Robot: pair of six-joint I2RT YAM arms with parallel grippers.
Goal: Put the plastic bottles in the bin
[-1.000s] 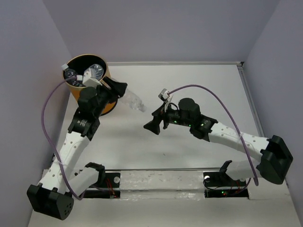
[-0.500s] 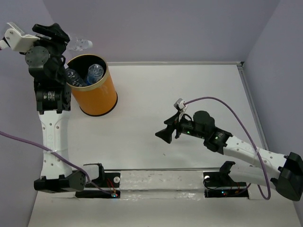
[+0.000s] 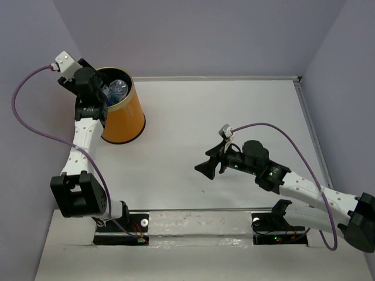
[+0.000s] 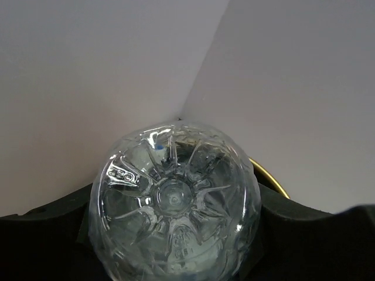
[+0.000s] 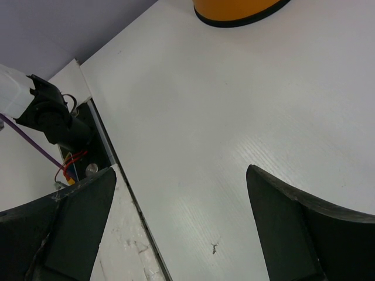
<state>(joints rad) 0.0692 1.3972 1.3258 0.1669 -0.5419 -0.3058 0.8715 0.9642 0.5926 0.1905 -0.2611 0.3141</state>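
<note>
My left gripper (image 3: 95, 89) hangs over the left rim of the orange bin (image 3: 126, 120), opening around a clear crinkled plastic bottle (image 4: 173, 199). In the left wrist view the bottle's ribbed base fills the gap between the black jaws, and an arc of the bin's rim (image 4: 270, 175) shows behind it. Another plastic bottle (image 3: 119, 88) lies inside the bin. My right gripper (image 3: 205, 168) hovers open over the bare middle of the table with nothing between its fingers (image 5: 88, 205). The bin's foot (image 5: 240, 9) sits at the top edge of the right wrist view.
The bin stands in the table's far left corner, close to the lilac walls (image 3: 35, 88). A raised edge (image 3: 307, 117) runs along the table's right side. The arm mounts and a taped rail (image 3: 193, 225) line the near edge. Purple cables (image 3: 26, 111) loop from both wrists.
The left arm has moved across and slightly up to the bin's left rim, bottle still between its jaws. The right arm has drawn back slightly toward the near right, still open.
</note>
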